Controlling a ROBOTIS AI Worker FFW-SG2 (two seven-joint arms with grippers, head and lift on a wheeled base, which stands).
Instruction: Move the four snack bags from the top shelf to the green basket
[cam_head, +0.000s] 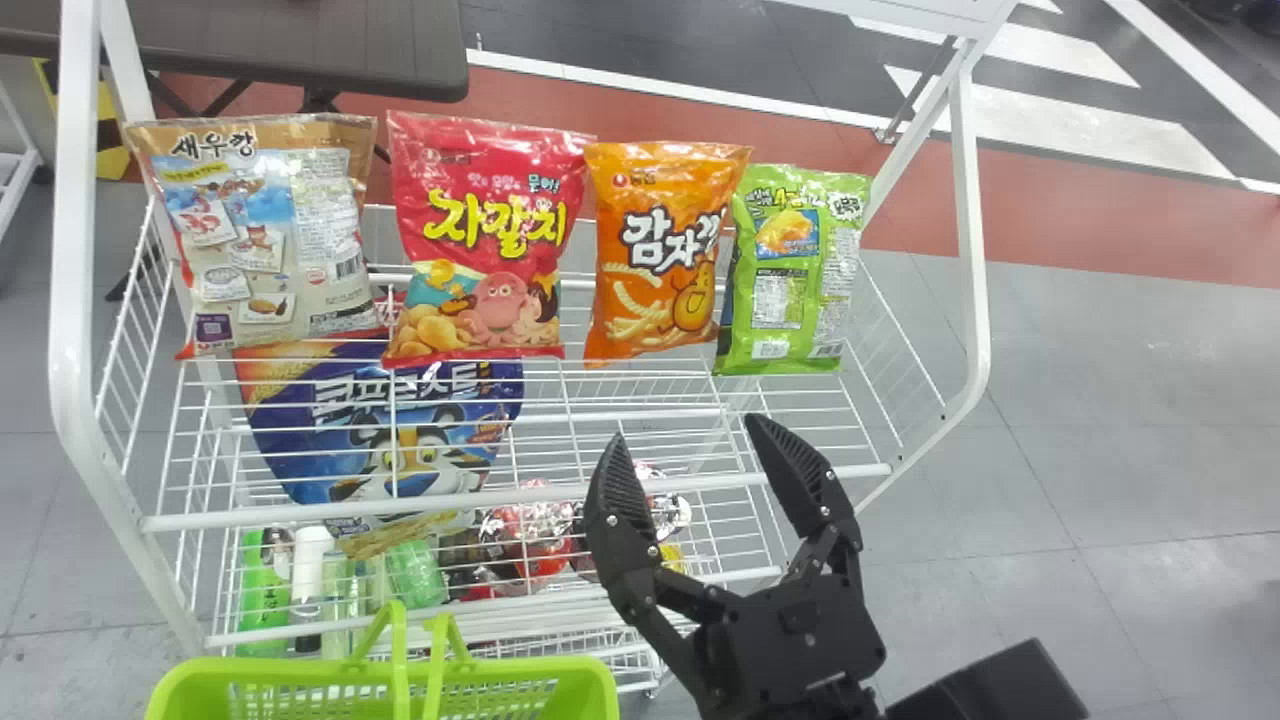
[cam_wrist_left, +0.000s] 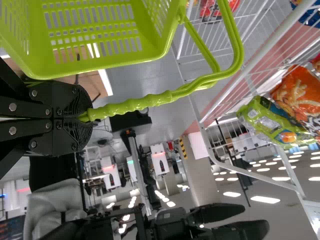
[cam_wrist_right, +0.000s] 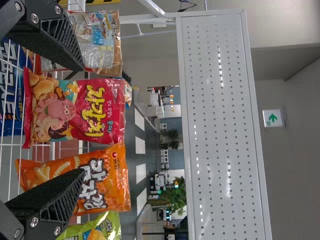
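Note:
My right gripper (cam_head: 686, 432) stands open below and in front of the bags; in the right wrist view my right gripper (cam_wrist_right: 82, 120) has the red bag (cam_wrist_right: 75, 111) between and beyond its spread fingers, not touching as far as visible. On the top wire shelf the bags stand upright in a row: beige (cam_head: 262, 235), red (cam_head: 485, 240), orange (cam_head: 660, 250) and green (cam_head: 795, 270). The green basket (cam_head: 385, 675) is at the lower left, in front of the rack. In the left wrist view my left gripper (cam_wrist_left: 86, 117) is shut on the basket's handle (cam_wrist_left: 135, 104).
The rack's white front rail (cam_head: 520, 505) runs between the basket and the bags. A blue snack bag (cam_head: 400, 430) sits lower, behind the wires, with bottles and packages beneath. White side posts (cam_head: 972, 230) flank the shelf, and a dark table (cam_head: 300, 50) stands behind it.

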